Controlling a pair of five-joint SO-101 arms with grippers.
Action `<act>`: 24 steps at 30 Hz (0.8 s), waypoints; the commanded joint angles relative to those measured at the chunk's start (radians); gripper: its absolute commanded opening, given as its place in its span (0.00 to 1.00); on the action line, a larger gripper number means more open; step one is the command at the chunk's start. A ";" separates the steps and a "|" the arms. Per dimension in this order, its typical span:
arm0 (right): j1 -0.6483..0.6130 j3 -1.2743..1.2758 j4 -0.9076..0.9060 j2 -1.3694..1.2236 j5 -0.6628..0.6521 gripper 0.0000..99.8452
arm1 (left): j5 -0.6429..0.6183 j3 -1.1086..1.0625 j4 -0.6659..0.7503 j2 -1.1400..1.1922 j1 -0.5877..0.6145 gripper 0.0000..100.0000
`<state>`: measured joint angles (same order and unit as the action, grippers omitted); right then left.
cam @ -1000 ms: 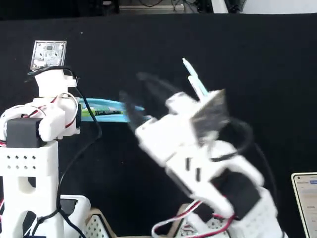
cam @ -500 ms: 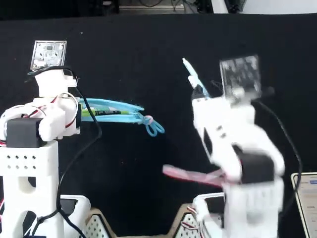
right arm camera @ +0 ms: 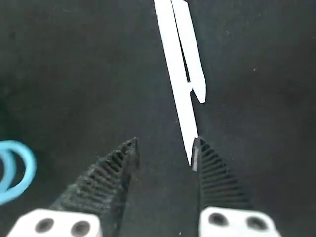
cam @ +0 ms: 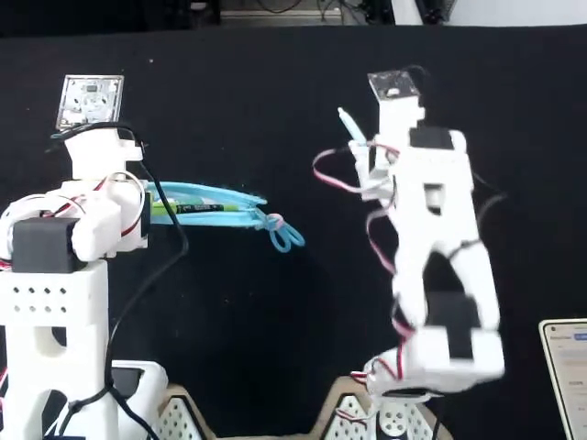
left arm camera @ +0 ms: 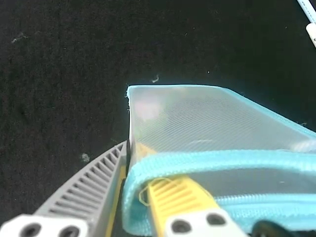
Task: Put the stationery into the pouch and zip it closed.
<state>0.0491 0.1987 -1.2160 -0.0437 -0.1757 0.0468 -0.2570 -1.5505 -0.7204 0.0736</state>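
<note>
A black cloth-covered desk (cam: 229, 92) is being seen from above, with two white robot arms at its near edge. The left arm (cam: 83, 220) is standing at about 8 o'clock, and the right arm (cam: 431, 229) is stretching up from 5 o'clock toward 1 o'clock.

The left jaws are clamping the edge of a clear pouch (cam: 206, 203) with cyan trim, which is held up in the air at about 9 o'clock from the desk's centre. In the left wrist view, a grey jaw is pressing on the outside of the pouch (left arm camera: 197, 128) and a yellow jaw is showing through the clear wall. A thin green item (cam: 197, 209), too small to name, is showing through the pouch. A cyan cord loop (cam: 284, 234) is hanging off the pouch's end nearest the desk's centre.

A white pen (cam: 353, 137) is lying on the desk at about 1 o'clock, well apart from the pouch and partly under the right arm's head. The right jaws are standing apart, hovering over it. In the right wrist view, the pen (right arm camera: 180, 74) is pointing away from the jaws, its near end lying just beside the tip of one jaw, at the edge of the gap rather than in its middle. Whether it is touching that tip cannot be told. The cord loop (right arm camera: 12, 170) is showing off to the other jaw's side.

A phone (cam: 569, 367) is lying at the desk's 4 o'clock edge.
</note>
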 commanded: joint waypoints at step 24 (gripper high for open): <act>-0.091 -0.960 -0.057 -0.829 -0.146 0.17 | -0.003 0.010 -0.003 0.005 -0.001 0.03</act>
<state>-0.0445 -0.6651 -1.2467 -0.8707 -0.2693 0.0468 -0.2570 -1.5505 -0.7204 0.0736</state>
